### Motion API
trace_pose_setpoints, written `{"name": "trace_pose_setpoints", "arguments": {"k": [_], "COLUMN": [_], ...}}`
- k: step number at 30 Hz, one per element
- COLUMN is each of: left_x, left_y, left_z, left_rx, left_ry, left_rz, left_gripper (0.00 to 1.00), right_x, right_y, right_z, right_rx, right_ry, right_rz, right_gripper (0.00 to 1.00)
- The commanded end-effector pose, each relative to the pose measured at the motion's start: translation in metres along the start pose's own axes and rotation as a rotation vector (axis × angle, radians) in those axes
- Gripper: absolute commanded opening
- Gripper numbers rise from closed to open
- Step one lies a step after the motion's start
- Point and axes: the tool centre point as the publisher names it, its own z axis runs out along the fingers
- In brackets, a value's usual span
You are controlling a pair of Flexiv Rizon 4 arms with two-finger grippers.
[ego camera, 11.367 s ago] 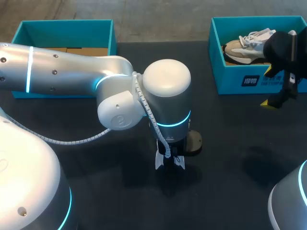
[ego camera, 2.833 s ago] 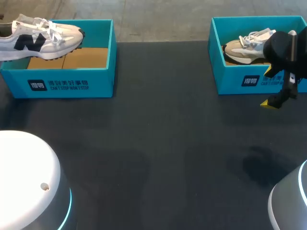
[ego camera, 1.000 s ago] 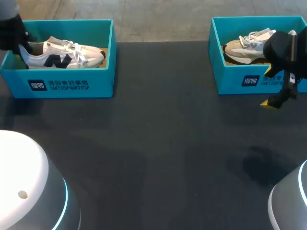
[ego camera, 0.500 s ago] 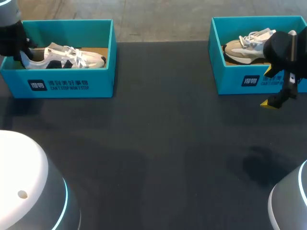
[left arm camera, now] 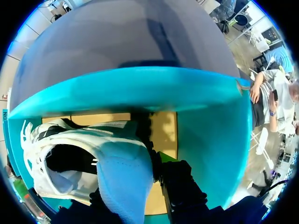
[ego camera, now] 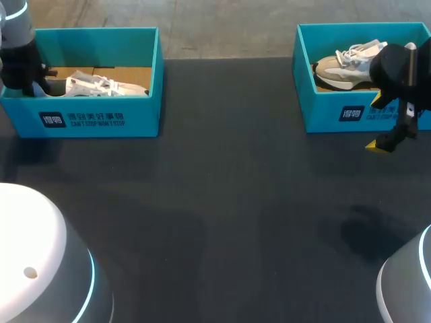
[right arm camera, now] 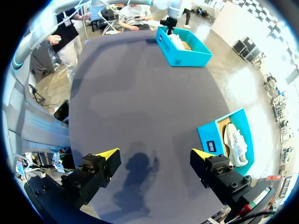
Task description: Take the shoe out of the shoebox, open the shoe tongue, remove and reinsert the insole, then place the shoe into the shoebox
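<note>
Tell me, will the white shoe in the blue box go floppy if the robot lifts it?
Probably not much: the white shoe holds its rounded shape lying in the shoebox. Its upper looks soft and thin, so it may squash when squeezed. The loose laces would likely dangle.
</note>
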Motion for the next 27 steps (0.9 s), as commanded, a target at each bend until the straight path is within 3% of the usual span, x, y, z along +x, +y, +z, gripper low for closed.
{"name": "trace_pose_setpoints", "arguments": {"k": [1, 12, 13, 14, 15, 16, 17, 27], "left_x": [-0.001, -0.003, -0.003, -0.003, -0.003, -0.003, -0.003, -0.008], "left_y": [0.001, -0.005, -0.005, -0.005, -0.005, -0.005, -0.005, -0.003], "left_z": [0.01, 0.023, 0.024, 0.024, 0.024, 0.023, 0.021, -0.013], "left_rx": [0.007, 0.036, 0.038, 0.044, 0.047, 0.048, 0.047, 0.009], "left_ry": [0.002, 0.011, 0.012, 0.011, 0.009, 0.009, 0.007, -0.038], "left_rz": [-0.001, -0.011, -0.011, -0.013, -0.011, -0.011, -0.011, 0.002], "left_gripper": [0.0, 0.0, 0.09, 0.26, 0.47, 0.82, 1.0, 1.0], "right_x": [-0.002, -0.002, -0.002, -0.002, -0.002, -0.002, -0.002, -0.002], "right_y": [0.001, 0.001, 0.001, 0.001, 0.001, 0.001, 0.001, 0.001], "right_z": [0.001, 0.001, 0.001, 0.001, 0.001, 0.001, 0.001, 0.001], "right_rx": [0.003, 0.003, 0.003, 0.003, 0.003, 0.003, 0.003, 0.003], "right_ry": [0.003, 0.003, 0.003, 0.003, 0.003, 0.003, 0.003, 0.003], "right_rz": [0.0, 0.0, 0.0, 0.0, 0.0, 0.0, 0.0, 0.0], "right_gripper": [1.0, 1.0, 1.0, 1.0, 1.0, 1.0, 1.0, 1.0]}}
